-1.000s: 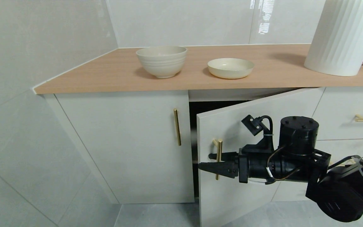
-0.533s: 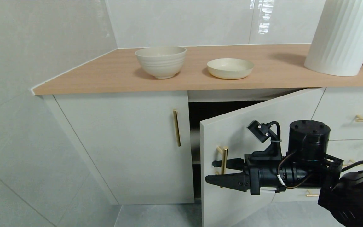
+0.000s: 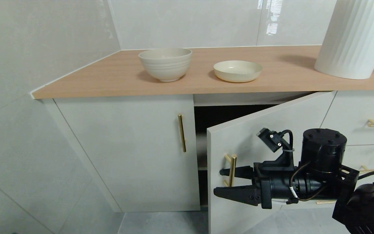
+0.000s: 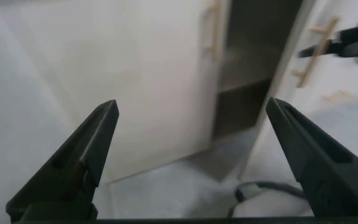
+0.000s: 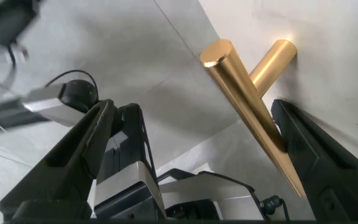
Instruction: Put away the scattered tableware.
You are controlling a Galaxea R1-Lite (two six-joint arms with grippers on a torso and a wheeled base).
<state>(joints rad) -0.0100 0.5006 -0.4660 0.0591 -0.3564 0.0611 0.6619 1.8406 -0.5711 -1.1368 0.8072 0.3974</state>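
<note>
Bright, even, diffuse light. Window glare on glossy white wall tiles (image 3: 269, 16). Soft shadows fall left of cream ribbed bowl (image 3: 165, 63) and shallow cream dish (image 3: 237, 70) on wooden counter (image 3: 109, 79): source to the right. Open cabinet interior (image 3: 219, 112) dark. Brass bar handle (image 5: 247, 106) glints.

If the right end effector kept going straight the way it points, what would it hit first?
Probably the gold handle on the open cabinet door: it sits between the right end effector's open fingers, in its path, though depth is unclear.
</note>
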